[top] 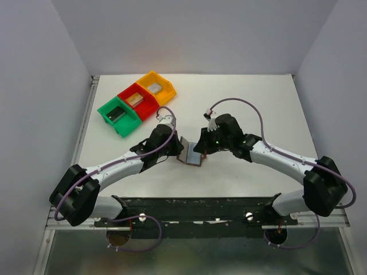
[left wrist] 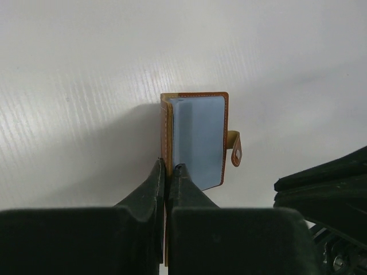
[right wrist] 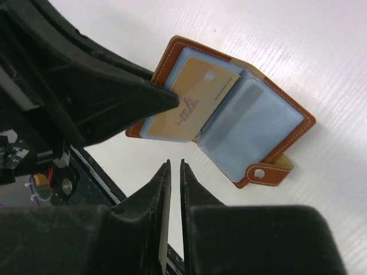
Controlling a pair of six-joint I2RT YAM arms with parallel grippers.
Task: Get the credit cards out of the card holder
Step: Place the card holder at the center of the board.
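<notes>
Both arms reach in from the near corners of the white table (top: 258, 97), and their forearms angle toward each other until the wrists almost meet at the table's middle. The brown leather card holder (top: 191, 154) sits between them, opened like a book.

The left gripper (left wrist: 170, 169) comes in low from the left. Its fingers are pinched tight on the edge of the holder's left cover, with brown leather showing between the tips. In this wrist view the cover stands on edge, the light-blue inner face is turned to the right, and the snap tab (left wrist: 235, 150) sticks out on the far side.

The right gripper (right wrist: 175, 166) hovers just beside the holder's open face. Its fingers are drawn almost together, leaving only a thin slit with nothing in it. From this wrist camera a gold-tan card (right wrist: 198, 97) pokes out, tilted, from the light-blue sleeve on the clamped side, close to the right fingertips but not touching them. Whether the other sleeve holds a card cannot be told.

A green bin (top: 118, 114), a red bin (top: 137, 101) and a yellow bin (top: 156, 87) stand in a row side by side at the far left.
</notes>
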